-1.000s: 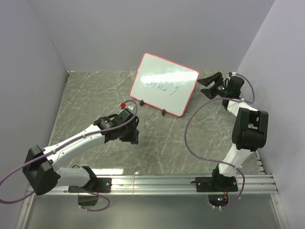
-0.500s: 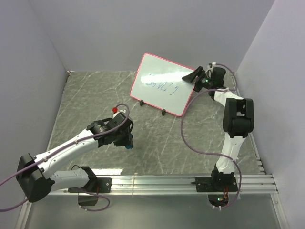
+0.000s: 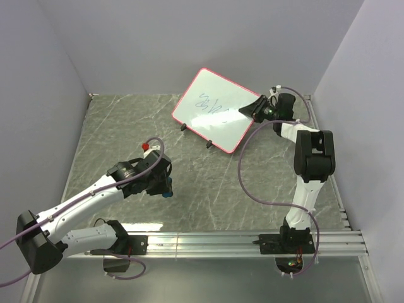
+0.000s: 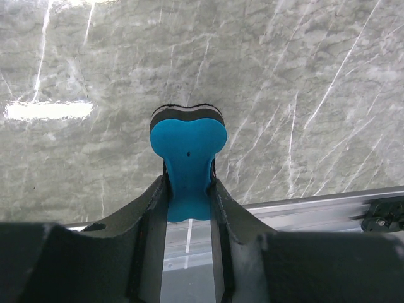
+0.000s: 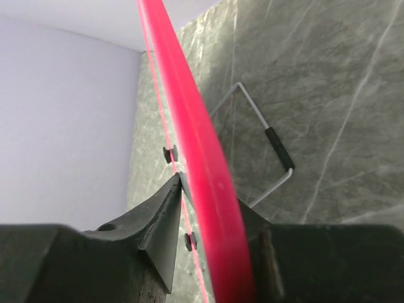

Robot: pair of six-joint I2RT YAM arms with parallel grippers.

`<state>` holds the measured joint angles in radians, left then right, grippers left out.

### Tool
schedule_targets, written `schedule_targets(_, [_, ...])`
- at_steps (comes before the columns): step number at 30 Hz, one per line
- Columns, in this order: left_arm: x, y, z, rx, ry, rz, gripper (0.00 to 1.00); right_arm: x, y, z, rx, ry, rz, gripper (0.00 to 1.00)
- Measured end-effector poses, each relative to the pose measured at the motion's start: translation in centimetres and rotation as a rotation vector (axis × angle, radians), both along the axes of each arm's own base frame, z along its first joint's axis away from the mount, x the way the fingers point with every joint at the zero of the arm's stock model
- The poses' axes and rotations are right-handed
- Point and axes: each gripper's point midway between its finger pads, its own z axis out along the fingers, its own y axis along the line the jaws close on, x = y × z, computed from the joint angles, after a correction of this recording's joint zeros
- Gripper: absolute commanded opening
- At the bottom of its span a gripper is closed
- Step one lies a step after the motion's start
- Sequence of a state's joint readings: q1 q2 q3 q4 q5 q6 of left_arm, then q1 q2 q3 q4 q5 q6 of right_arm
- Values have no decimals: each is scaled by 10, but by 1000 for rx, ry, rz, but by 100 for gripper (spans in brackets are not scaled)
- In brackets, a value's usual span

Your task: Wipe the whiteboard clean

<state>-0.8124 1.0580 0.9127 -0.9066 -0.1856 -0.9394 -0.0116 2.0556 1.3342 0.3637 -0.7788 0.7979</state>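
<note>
You have one whiteboard (image 3: 211, 110); one blue eraser (image 4: 188, 142); two grippers, a left gripper (image 4: 188, 183) and a right gripper (image 3: 254, 108); one table (image 3: 113, 126).

Through the right wrist camera the board (image 5: 202, 180) is only a blurred rim, cut off at the top edge, its face hidden. The eraser's (image 4: 188, 148) lower end shows between the left gripper's fingers. Overhead, the scribbles (image 3: 213, 106) are too small to read.

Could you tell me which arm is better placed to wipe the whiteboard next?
Likely left: the left hand grips the blue eraser, while the right hand is clamped on the whiteboard rim.
</note>
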Motion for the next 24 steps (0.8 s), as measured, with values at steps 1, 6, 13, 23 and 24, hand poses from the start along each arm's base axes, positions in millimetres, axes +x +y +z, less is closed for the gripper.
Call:
schedule_targets(1, [0,0,-1,1,2,0,0,-2,1,0,-2,-9,6,9])
schedule_targets(6, [1,-1,-4,11,11,-1,0,-10,7,-4,-22,-50,24,2])
schedule_targets(13, [5,-5,-9,17,16,-2,0,-34,34,4,-97,-123,46,0])
schedule_targets(23, [13,-11,-7,6,-16,-16,0,-138,114,-18,-148,-45,222,0])
schedule_targets(24, [14,-12,-7,10,-18,-20,0,-145,117,-15,-154,-60,228,0])
